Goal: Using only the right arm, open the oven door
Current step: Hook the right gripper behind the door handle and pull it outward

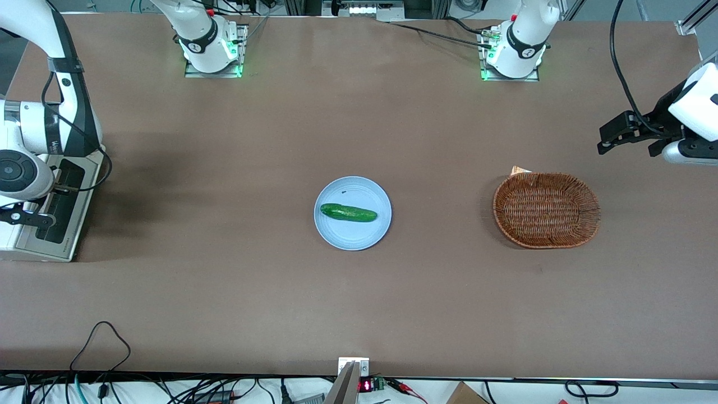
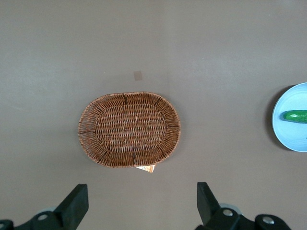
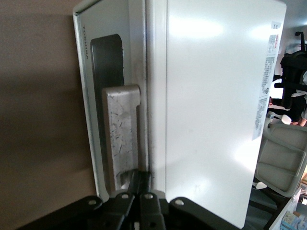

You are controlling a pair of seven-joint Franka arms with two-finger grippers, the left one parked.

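Note:
The white toaster oven [image 3: 211,110] stands at the working arm's end of the table. Its silver-grey oven door [image 1: 56,207] with dark glass window [image 3: 108,72] lies flush against the oven body. The silver bar handle [image 3: 122,134] runs along the door's upper edge. The right arm [image 1: 33,134] reaches over the oven. My gripper [image 3: 142,178] is shut, its two black fingers pressed together. Their tips sit at one end of the handle, in the gap between handle and door frame, beside the seam to the body. In the front view the gripper [image 1: 27,214] is partly hidden by the wrist.
A light blue plate [image 1: 336,235] holding a green cucumber [image 1: 348,212] sits mid-table. A brown wicker basket [image 1: 547,210] lies toward the parked arm's end; it also shows in the left wrist view [image 2: 129,129]. Cables run along the table edge nearest the front camera.

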